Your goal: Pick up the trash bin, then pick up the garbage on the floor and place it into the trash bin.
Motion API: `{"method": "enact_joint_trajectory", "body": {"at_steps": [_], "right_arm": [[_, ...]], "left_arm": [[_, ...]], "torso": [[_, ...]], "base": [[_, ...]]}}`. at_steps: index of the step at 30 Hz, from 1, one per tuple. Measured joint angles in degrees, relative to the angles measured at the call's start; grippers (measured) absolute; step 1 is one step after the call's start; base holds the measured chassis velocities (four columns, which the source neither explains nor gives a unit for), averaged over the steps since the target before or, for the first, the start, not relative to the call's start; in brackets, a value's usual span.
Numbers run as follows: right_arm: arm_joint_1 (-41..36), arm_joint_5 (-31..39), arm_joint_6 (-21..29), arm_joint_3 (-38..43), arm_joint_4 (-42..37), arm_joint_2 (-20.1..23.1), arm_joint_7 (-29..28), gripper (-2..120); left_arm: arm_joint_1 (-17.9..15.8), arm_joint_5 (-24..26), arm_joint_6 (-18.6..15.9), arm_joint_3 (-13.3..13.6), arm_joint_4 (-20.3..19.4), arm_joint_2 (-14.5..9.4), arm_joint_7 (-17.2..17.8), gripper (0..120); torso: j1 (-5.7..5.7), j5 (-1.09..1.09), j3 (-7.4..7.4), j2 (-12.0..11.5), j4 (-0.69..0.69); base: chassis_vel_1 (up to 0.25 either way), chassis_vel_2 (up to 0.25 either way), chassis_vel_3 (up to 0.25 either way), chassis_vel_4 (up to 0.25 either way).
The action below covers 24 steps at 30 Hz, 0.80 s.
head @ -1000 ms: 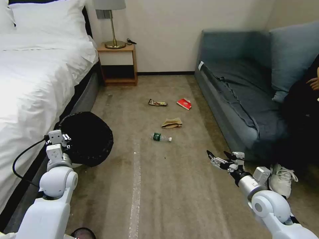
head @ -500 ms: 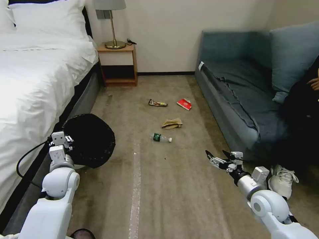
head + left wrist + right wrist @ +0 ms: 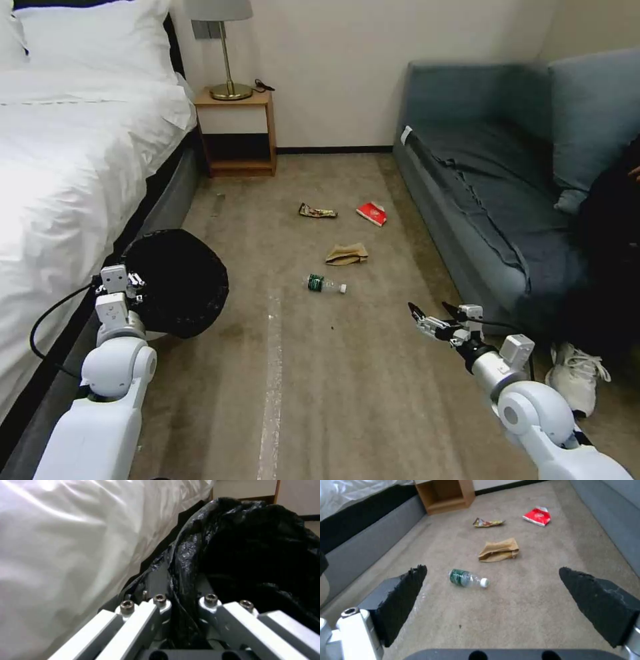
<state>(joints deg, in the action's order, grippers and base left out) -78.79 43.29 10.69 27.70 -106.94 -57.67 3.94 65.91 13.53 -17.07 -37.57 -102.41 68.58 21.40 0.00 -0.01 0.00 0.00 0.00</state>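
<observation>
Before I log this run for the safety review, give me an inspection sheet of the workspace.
Surface: beige carpet, a pale streak along it.
Job's things: trash bin by the bed; bottle, brown paper, red packet, snack wrapper lying apart.
Person: seated on the sofa, foot in a white sneaker by it.
Grippers: left gripper shut on the bin's black bag at the rim; right gripper open above the carpet, short of the bottle.
Cables: black cable looping from the left wrist.
Surroundings: bed, nightstand with lamp, blue sofa.

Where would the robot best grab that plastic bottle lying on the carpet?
Probably across the clear middle of the bottle, coming from above with the open right gripper. It lies on its side, cap towards the sofa, so the round body offers two opposite sides to pinch.
</observation>
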Motion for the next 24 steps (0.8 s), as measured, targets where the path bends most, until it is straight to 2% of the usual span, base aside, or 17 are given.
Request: {"method": "enact_joint_trajectory", "body": {"at_steps": [24], "right_arm": [[-0.2, -0.3, -0.2, -0.4, 0.2, 0.3, 0.3, 100]], "left_arm": [[0.2, 0.0, 0.3, -0.2, 0.3, 0.2, 0.1, 4]], "torso": [[0.0, 0.01, 0.0, 0.0, 0.01]], "base": [[-0.091, 0.092, 0.092, -0.088]]}}
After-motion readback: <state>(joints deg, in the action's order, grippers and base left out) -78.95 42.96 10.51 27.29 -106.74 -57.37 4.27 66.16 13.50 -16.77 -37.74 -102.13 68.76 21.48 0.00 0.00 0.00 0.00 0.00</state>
